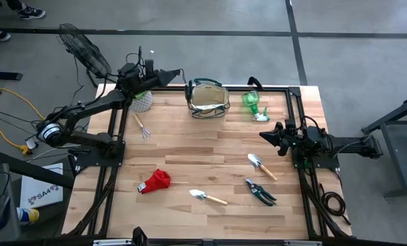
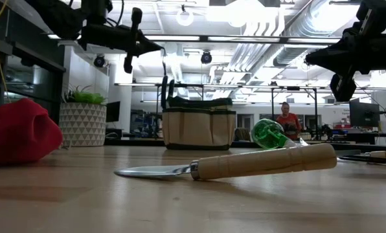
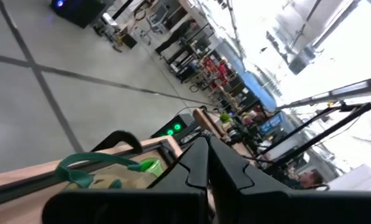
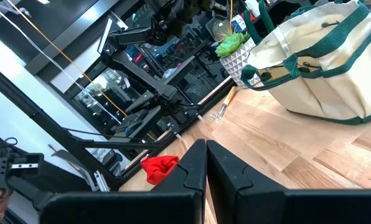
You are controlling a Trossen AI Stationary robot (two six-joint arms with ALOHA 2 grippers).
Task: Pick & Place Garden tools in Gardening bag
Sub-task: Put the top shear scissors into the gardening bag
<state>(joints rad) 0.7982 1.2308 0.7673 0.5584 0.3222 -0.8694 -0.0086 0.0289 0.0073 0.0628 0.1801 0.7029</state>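
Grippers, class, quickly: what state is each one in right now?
Left gripper: shut, holding nothing, raised near the gardening bag.
Right gripper: shut, holding nothing.

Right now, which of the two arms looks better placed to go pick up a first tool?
Probably the right. Its shut gripper hovers beside a trowel and the shears. The left gripper, also shut, hangs by the bag, farther from most tools.

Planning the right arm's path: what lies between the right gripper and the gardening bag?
In the high view, the translucent green piece lies between right gripper and gardening bag.
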